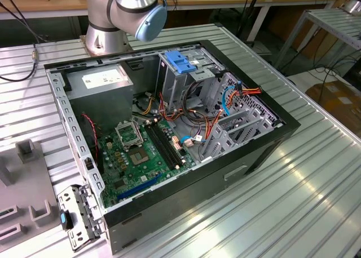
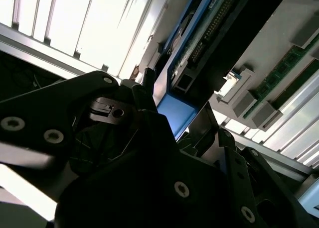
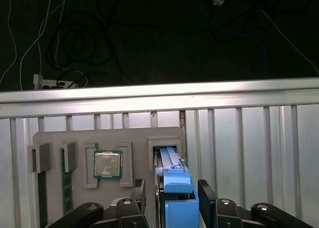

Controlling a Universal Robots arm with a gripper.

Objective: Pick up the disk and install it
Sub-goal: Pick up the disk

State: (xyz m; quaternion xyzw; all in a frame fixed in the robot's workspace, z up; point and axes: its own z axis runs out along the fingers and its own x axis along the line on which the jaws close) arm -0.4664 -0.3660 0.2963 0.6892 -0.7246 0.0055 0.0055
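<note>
The disk (image 3: 177, 204), with its blue plastic rail frame, stands on end in a slot of the grey holder tray (image 3: 55, 138). In the first wrist view my gripper (image 3: 173, 187) straddles it, one black finger (image 3: 139, 194) on each side. A narrow gap shows beside one finger, so the gripper is open. In the second wrist view the disk (image 2: 227, 44) shows its black end with a connector and blue rail, close in front of the gripper (image 2: 177, 102).
The open computer case (image 1: 265, 151) lies on the ribbed metal table, with a blue-topped drive cage (image 1: 181, 62), a grey power supply (image 1: 104, 82) and the motherboard (image 1: 141, 156). The arm's base (image 1: 110, 21) stands behind it. A processor (image 3: 107, 164) and memory sticks (image 3: 64, 188) sit in the holder tray.
</note>
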